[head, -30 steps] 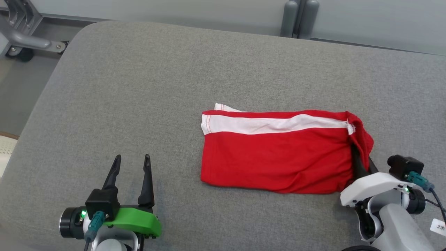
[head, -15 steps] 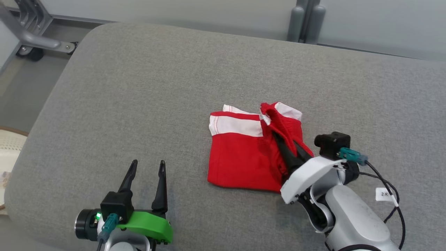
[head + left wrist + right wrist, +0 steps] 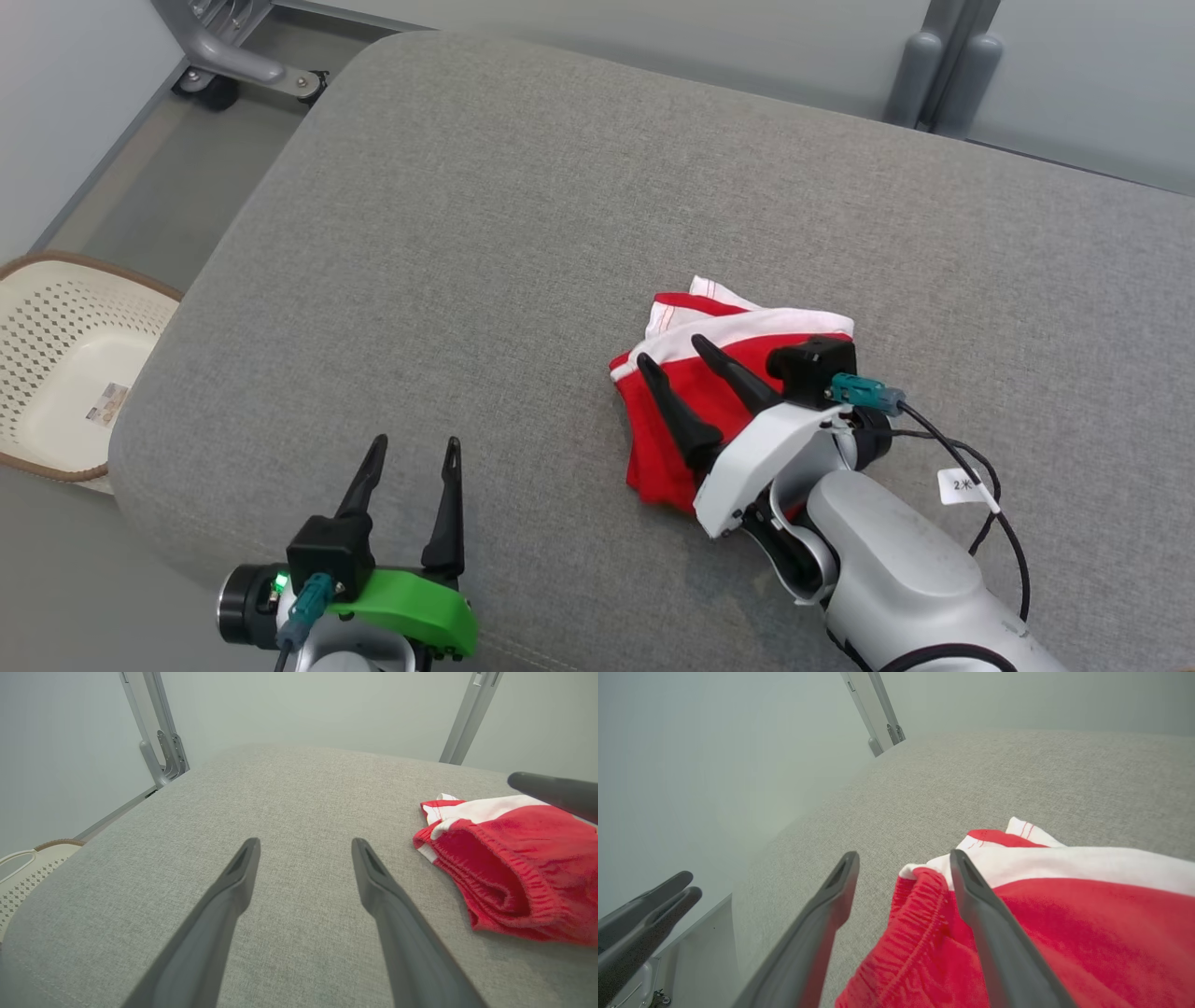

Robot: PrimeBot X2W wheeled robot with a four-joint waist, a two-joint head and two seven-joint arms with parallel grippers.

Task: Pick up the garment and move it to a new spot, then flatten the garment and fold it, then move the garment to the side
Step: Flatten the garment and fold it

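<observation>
My right gripper (image 3: 668,350) hung over the near left part of the garment (image 3: 747,327), fingers spread apart and pinching no cloth, the elastic waistband lying below and between them. The garment, red with a white band, lay folded over in a rumpled bundle on the grey cushion (image 3: 523,233), right of middle. My left gripper (image 3: 416,440) stood apart too, over bare cushion near the front edge, well left of the garment; a pale basket (image 3: 56,364) sat on the floor further left.
</observation>
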